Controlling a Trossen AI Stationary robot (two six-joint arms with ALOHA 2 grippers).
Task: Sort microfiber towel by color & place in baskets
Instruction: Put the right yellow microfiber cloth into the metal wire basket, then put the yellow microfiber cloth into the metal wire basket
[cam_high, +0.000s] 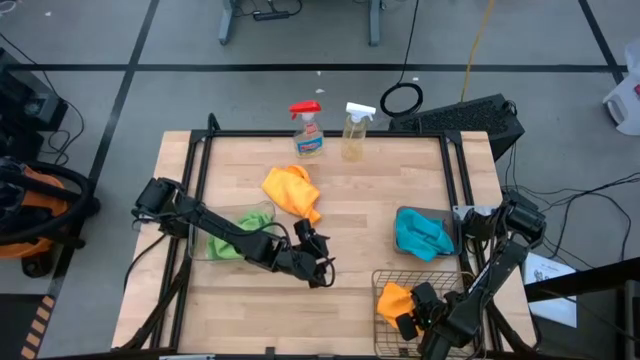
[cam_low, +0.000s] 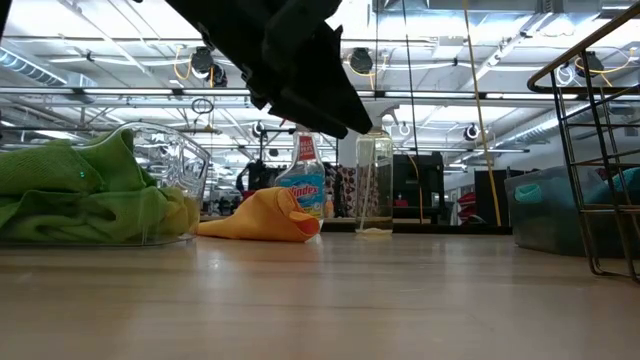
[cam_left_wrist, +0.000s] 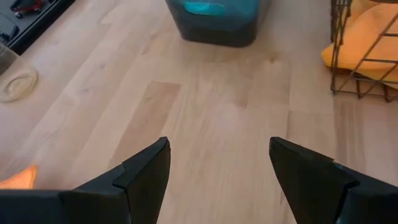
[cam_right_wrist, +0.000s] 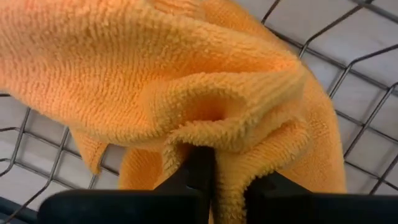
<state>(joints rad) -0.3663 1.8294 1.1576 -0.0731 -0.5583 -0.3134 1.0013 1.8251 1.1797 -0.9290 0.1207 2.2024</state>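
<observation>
Wood-topped counter (cam_high: 380, 215) carries everything, and the sorting looks well along. Largest of the containers, the brass wire basket (cam_high: 383, 282) sits at the near edge toward the right corner; the right hand (cam_high: 408, 322) is down inside it, its fingers pinched narrow on a fold of an orange towel (cam_right_wrist: 186, 81) that lies on the mesh. Whether that pinch is loosening I cannot tell from the wrist view — the pile bulges around the fingertips. The dark grey bin (cam_high: 452, 217) by the right edge holds turquoise cloth (cam_high: 422, 234), and the clear tub (cam_high: 194, 245) near the left edge holds green cloth (cam_high: 228, 243).

One loose orange towel (cam_high: 291, 190) lies crumpled mid-counter toward the far edge, just in front of the two spray bottles (cam_high: 308, 128). The left hand (cam_high: 318, 272) hovers wide and empty over bare wood nearer the near edge.

These cloths judge as very light, limp and fuzzy — nothing fragile, little to slip, but they drape and trail. The best hold is probably a raised ridge or bunched peak of the crumple, pinched from above; a flat edge would likely slide out or drag across the counter.
</observation>
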